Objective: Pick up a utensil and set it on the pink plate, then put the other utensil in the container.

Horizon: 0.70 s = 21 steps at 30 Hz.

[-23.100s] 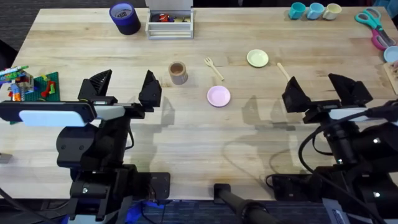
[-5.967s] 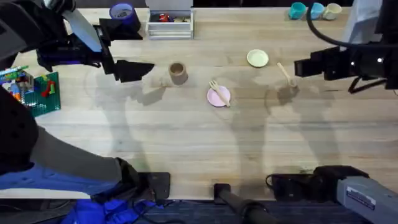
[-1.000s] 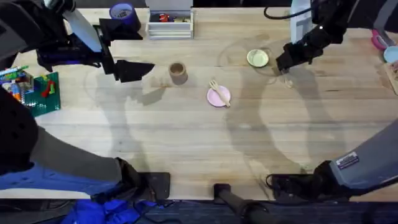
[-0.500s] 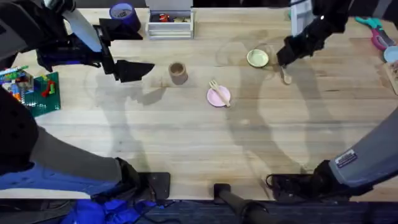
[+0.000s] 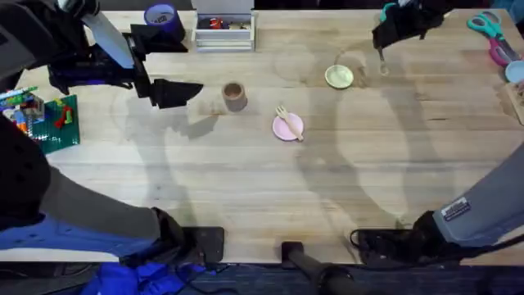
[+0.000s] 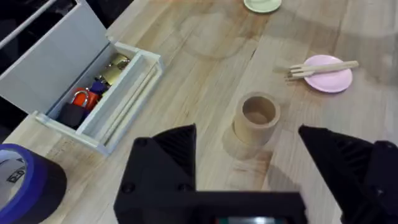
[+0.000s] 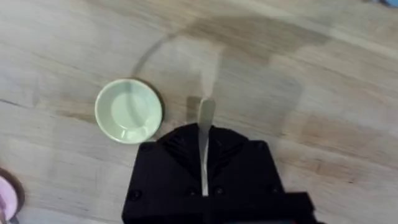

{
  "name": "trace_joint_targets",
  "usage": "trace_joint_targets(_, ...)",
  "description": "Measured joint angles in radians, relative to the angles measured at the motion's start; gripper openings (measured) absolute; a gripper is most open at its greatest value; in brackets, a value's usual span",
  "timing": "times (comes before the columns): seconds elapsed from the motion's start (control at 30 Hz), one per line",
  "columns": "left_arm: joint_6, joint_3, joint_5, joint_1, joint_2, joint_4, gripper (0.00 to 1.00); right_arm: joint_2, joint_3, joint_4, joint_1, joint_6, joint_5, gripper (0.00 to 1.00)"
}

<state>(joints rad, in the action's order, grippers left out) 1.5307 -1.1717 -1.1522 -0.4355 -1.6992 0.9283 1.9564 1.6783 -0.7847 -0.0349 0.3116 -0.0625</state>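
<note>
Right gripper [image 7: 204, 165]: upper right of overhead frame, pinching spoon [image 7: 205, 124]. Left gripper [image 6: 249, 180]: spread. Fork [image 5: 286, 120]: on pink plate [image 5: 284, 129].

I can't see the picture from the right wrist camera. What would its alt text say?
A black gripper is shut on a slim pale wooden spoon, held above a light wooden table, with the spoon pointing away from the camera. A small pale yellow-green plate sits on the table beside it, and the edge of a pink plate shows at one corner.
</note>
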Motion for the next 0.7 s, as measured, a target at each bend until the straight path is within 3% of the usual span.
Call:
trace_joint_targets(0.2,0.000,0.000,0.000,0.000,0.000,0.000,0.993,-0.031,0.000,0.079,0.000,-0.032,-0.064,0.036)
trace_joint_targets(0.7,0.000,0.000,0.000,0.000,0.000,0.000,0.993,-0.215,0.000,0.105,-0.026,-0.051,-0.204,0.037)
